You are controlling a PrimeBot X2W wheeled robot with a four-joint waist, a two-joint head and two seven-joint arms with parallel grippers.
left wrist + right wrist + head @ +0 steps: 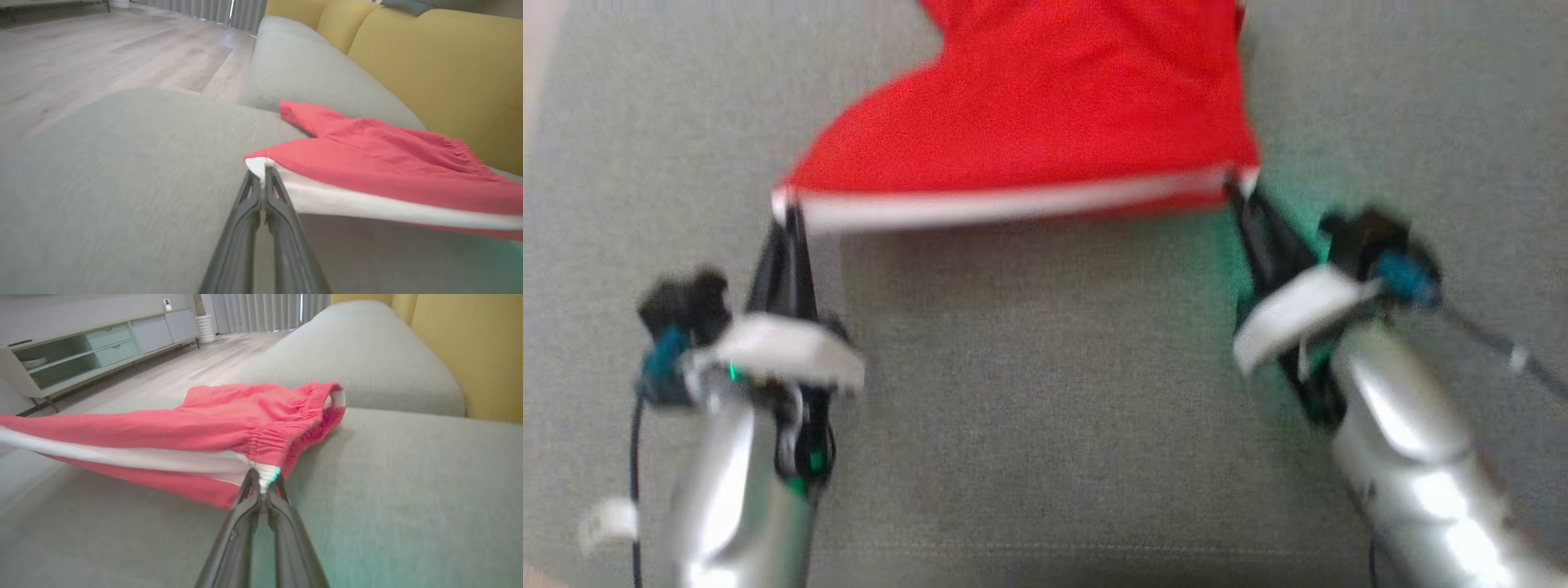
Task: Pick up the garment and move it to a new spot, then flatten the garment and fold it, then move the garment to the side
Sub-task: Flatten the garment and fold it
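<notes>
The garment (1045,114) is a pair of red shorts with a white side stripe and an elastic waistband, stretched over the grey sofa seat (1045,392). My left gripper (788,214) is shut on the white-striped corner at the leg end, also seen pinched in the left wrist view (261,173). My right gripper (1240,186) is shut on the corner at the waistband end, pinched at its tips in the right wrist view (264,482). The striped edge (1013,204) hangs taut between both grippers, lifted off the seat, while the garment's far part (261,412) rests on the cushion.
Yellow back cushions (441,65) rise behind the seat. A second grey seat cushion (359,359) adjoins it. Wooden floor (102,45) lies beyond the sofa edge, with a low cabinet (90,347) and curtains (261,310) further off.
</notes>
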